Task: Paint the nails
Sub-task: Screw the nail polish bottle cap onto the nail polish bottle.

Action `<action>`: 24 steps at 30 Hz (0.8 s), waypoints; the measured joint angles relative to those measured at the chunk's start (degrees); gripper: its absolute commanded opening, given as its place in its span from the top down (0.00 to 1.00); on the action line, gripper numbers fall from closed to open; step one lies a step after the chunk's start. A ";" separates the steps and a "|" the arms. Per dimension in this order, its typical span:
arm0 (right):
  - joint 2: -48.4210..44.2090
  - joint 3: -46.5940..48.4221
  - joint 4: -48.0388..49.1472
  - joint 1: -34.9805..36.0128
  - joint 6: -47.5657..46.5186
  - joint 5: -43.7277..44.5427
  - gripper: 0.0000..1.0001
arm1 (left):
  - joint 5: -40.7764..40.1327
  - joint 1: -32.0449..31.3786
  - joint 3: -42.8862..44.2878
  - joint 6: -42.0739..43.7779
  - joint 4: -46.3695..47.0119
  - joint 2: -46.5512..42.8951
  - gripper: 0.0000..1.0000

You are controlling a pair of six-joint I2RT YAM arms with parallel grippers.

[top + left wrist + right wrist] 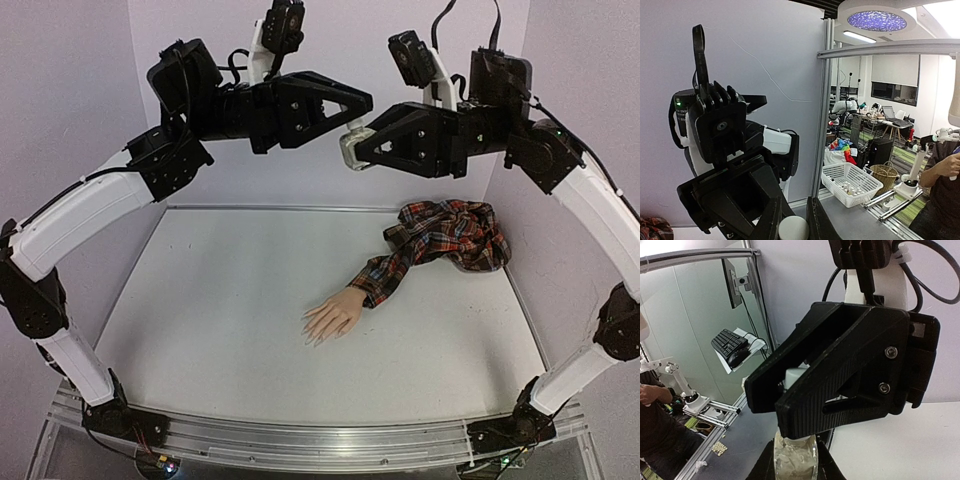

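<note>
The mannequin hand point(330, 318) lies palm down on the white table, right of centre, its pale nails point(312, 336) pointing to the near left. Its red plaid sleeve point(440, 236) is bunched up at the back right. Both arms are raised high above the back of the table and meet there. My right gripper point(350, 150) is shut on the small clear bottle point(795, 462). My left gripper point(360, 113) is shut on the bottle's white cap point(792, 229). In the right wrist view the left gripper point(790, 390) sits right over the bottle.
White walls close in the table point(250, 330) at the back and on both sides. The aluminium rail point(320, 440) with the arm bases runs along the near edge. A white basket point(850, 184) stands outside the enclosure.
</note>
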 measured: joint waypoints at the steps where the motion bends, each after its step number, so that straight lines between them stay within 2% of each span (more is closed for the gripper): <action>1: 0.15 -0.02 0.41 0.00 0.62 -0.41 1.00 | 0.20 0.09 0.06 -0.08 0.05 0.03 0.77; 4: 0.20 -0.24 2.57 -0.11 1.88 -0.76 1.00 | 0.20 0.52 0.36 0.35 -2.51 0.13 0.46; 6: 0.00 -0.89 3.67 -0.26 2.36 -1.18 1.00 | -0.78 0.94 0.39 1.31 -4.14 0.11 0.36; 9: -0.02 -2.56 5.83 -0.37 2.39 -0.98 1.00 | -2.15 2.44 -0.26 1.57 -7.66 -0.59 0.26; 13: -0.04 -5.30 7.40 -0.77 2.15 -0.27 1.00 | -4.67 3.29 -3.45 2.83 -10.90 -2.81 0.20; 18: -1.49 -9.21 8.22 -1.33 1.02 4.43 1.00 | -11.90 3.68 -9.12 4.60 -14.79 -7.13 0.17; 24: -4.98 -12.72 7.76 -1.51 -1.39 18.76 1.00 | -19.95 3.88 -16.22 4.74 -15.08 -12.22 0.14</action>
